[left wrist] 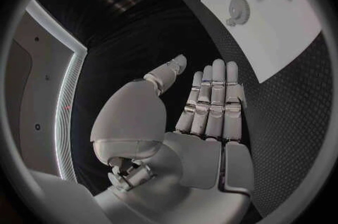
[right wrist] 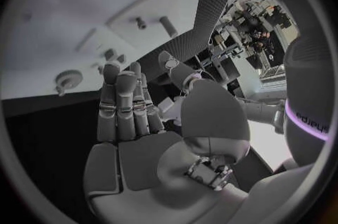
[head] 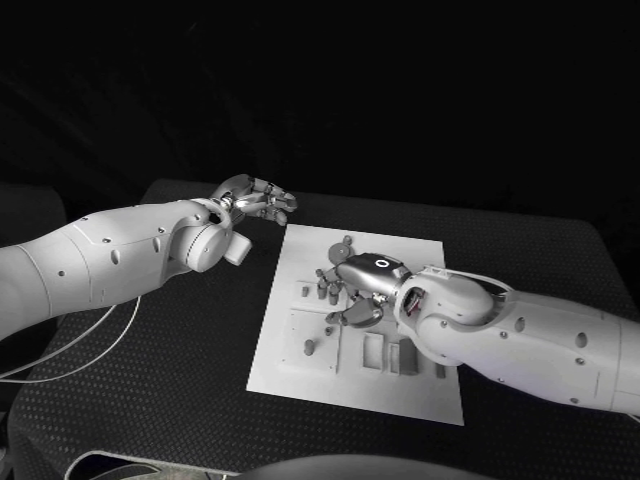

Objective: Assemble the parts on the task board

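Head view has the right hand (head: 361,285) over the task board (head: 407,250), tilted and holding nothing, so it should descend squarely on a part before closing.

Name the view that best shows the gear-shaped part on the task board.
The left wrist view: the gear lies unobstructed on the task board, teeth visible. The right wrist view shows it smaller, beside the right hand. In the head view I can pick it out, but it looks small.

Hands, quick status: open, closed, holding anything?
Left hand: part open, fingers bent, holding nothing, off the task board.
Right hand: part open, fingers bent, holding nothing, over the task board.
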Tool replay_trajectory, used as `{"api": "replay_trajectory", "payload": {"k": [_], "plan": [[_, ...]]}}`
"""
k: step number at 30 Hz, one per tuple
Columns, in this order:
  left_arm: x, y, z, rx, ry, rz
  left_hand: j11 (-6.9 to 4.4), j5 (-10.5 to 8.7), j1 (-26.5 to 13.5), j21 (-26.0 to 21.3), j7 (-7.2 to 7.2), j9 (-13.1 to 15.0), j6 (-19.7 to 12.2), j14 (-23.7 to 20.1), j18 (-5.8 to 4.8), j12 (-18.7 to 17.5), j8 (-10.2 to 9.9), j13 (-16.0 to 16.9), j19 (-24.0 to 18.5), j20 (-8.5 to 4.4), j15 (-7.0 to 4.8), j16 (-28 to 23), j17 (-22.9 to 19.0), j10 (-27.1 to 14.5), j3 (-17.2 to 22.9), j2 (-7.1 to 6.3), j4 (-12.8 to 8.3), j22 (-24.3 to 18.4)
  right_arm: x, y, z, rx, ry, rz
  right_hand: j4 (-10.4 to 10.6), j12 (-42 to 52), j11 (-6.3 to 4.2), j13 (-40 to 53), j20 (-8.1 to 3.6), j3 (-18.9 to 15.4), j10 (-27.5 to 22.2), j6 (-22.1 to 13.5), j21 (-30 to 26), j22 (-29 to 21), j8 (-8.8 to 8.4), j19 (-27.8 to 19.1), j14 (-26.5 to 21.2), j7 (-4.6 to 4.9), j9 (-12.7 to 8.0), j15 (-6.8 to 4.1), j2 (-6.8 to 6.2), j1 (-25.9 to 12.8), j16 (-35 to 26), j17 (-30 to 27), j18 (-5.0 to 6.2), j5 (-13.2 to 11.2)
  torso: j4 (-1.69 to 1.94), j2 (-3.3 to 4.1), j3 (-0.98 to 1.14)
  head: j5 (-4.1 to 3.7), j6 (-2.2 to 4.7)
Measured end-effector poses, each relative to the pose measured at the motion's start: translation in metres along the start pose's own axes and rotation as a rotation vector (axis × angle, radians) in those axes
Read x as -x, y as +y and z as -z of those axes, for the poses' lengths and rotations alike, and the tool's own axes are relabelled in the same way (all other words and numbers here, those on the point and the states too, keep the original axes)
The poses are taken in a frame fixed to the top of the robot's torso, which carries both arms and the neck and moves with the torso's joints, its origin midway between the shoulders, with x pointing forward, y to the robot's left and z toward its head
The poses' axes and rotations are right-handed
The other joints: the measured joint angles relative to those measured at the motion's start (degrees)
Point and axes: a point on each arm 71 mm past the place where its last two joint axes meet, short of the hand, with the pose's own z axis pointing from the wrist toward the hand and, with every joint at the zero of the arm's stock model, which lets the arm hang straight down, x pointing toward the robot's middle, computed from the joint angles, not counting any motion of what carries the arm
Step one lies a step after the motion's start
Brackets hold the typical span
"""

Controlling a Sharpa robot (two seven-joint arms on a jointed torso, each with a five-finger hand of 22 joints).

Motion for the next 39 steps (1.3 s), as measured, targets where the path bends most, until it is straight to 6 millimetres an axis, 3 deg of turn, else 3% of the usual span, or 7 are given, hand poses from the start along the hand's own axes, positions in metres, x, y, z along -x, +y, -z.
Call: {"api": "replay_trajectory", "payload": {"k": [4, 9, 12, 15, 17, 27, 39], "plan": [[0.002, 0.001, -0.001, 0.001, -0.005, -0.001, 0.00, 0.00, 0.0, 0.0, 0.00, 0.0, 0.0, 0.0, 0.00, 0.0, 0.0, 0.0, 0.0, 0.00, 0.00, 0.0, 0.1, 0.0, 0.0, 0.00, 0.0, 0.0, 0.027, -0.022, 0.014, -0.058, -0.035, -0.072, 0.5, 0.9, -0.51, 0.6, 0.11, -0.5, 1.1, 0.5, 0.0, 0.0, 0.34, -0.1, 0.0, -0.13, 0.2, -0.04, 0.36, -0.7, 0.0, -0.1, 0.26, 0.0, -0.04, -0.08, 0.02, -0.46, 0.36], [0.003, 0.001, -0.003, 0.003, -0.013, -0.002, 0.00, 0.00, 0.0, 0.0, 0.00, 0.0, 0.0, 0.0, 0.00, 0.0, 0.0, 0.0, 0.0, 0.00, 0.00, 0.0, 0.1, 0.0, 0.0, 0.00, 0.0, 0.1, 0.055, -0.053, 0.037, -0.165, -0.039, -0.174, 1.0, 9.1, -2.55, 9.7, 0.29, -4.4, 5.9, 2.4, -0.2, 0.0, 1.95, -1.3, -0.7, -1.64, 1.5, -2.27, 1.38, -3.4, -0.1, -0.5, 1.75, 0.0, -0.15, -0.28, 0.05, -1.32, 0.93], [0.005, 0.002, -0.004, 0.005, -0.020, -0.003, 0.00, 0.00, 0.0, 0.0, 0.00, 0.0, 0.0, 0.0, 0.00, 0.0, 0.0, 0.0, 0.0, 0.00, 0.00, 0.0, 0.1, 0.0, 0.0, 0.00, 0.0, 0.1, 0.059, -0.069, 0.051, -0.239, -0.016, -0.246, 2.7, 27.2, -4.27, 28.5, -0.65, -6.8, 2.4, 3.4, 1.4, 0.0, 3.27, 0.5, -0.2, -3.54, 3.4, -3.60, 1.97, -5.9, 7.7, 4.5, 1.43, 0.3, -0.27, -0.49, 0.08, -1.74, 1.12], [0.006, 0.002, -0.005, 0.006, -0.023, -0.002, 0.00, 0.00, 0.0, 0.0, 0.00, 0.0, 0.0, 0.0, 0.00, 0.0, 0.0, 0.0, 0.0, 0.00, 0.00, 0.0, 0.1, 0.0, 0.0, 0.00, 0.0, 0.0, 0.056, -0.081, 0.066, -0.307, 0.018, -0.326, 5.5, 42.0, -5.17, 41.9, -2.33, -6.5, -0.3, 4.0, 3.9, 0.0, 4.70, 3.2, 1.1, -4.14, 5.6, -4.99, 3.81, -7.9, 13.0, 7.6, 0.95, 0.3, -0.41, -0.72, 0.14, -1.97, 1.20], [0.006, 0.002, -0.005, 0.007, -0.024, -0.002, 0.00, 0.00, 0.0, 0.0, 0.00, 0.0, 0.0, 0.0, 0.00, 0.0, 0.0, 0.0, 0.0, 0.00, 0.00, 0.0, 0.1, 0.0, 0.0, 0.00, 0.0, 0.0, 0.054, -0.087, 0.075, -0.353, 0.045, -0.377, 6.6, 47.2, -5.41, 46.2, -3.60, -6.3, -0.6, 4.2, 5.2, 0.0, 4.85, 4.7, 2.5, -4.34, 6.7, -5.48, 3.65, -9.1, 14.9, 8.6, 0.00, 0.3, -0.52, -0.83, 0.19, -2.05, 1.21], [0.008, 0.003, -0.006, 0.008, -0.029, -0.001, 0.00, 0.00, -0.4, 0.0, 0.00, 0.0, 0.0, 0.0, 0.00, 0.0, 0.0, 0.0, 0.0, 0.00, 0.00, 0.0, 0.2, 0.0, -0.3, 0.25, 0.3, 0.0, 0.014, -0.103, 0.121, -0.582, 0.273, -0.521, 10.2, 58.5, -5.62, 53.4, -6.14, -5.9, 2.0, 3.6, 8.6, 0.0, 4.73, 7.8, 5.6, -4.56, 9.0, -5.75, 5.23, -13.6, 19.2, 13.4, -0.60, 0.3, -0.91, -1.07, 0.37, -2.91, 1.08], [0.006, 0.003, -0.006, 0.005, -0.024, 0.003, 0.00, 0.00, -0.6, 0.0, 0.00, 0.0, 0.0, 0.0, 0.00, 0.0, 0.0, 0.0, 0.0, 0.00, 0.00, -0.2, 0.4, 0.0, -0.5, 0.01, 0.8, 0.1, -0.008, -0.105, 0.128, -0.742, 0.387, -0.565, 9.7, 63.6, -5.25, 53.9, -6.15, -6.6, 5.6, 2.7, 9.6, 0.0, 3.72, 8.2, 6.4, -4.25, 9.3, -5.56, 4.44, -15.2, 20.8, 16.2, -0.60, 0.3, -1.03, -1.25, 0.40, -3.59, 0.94]]}}
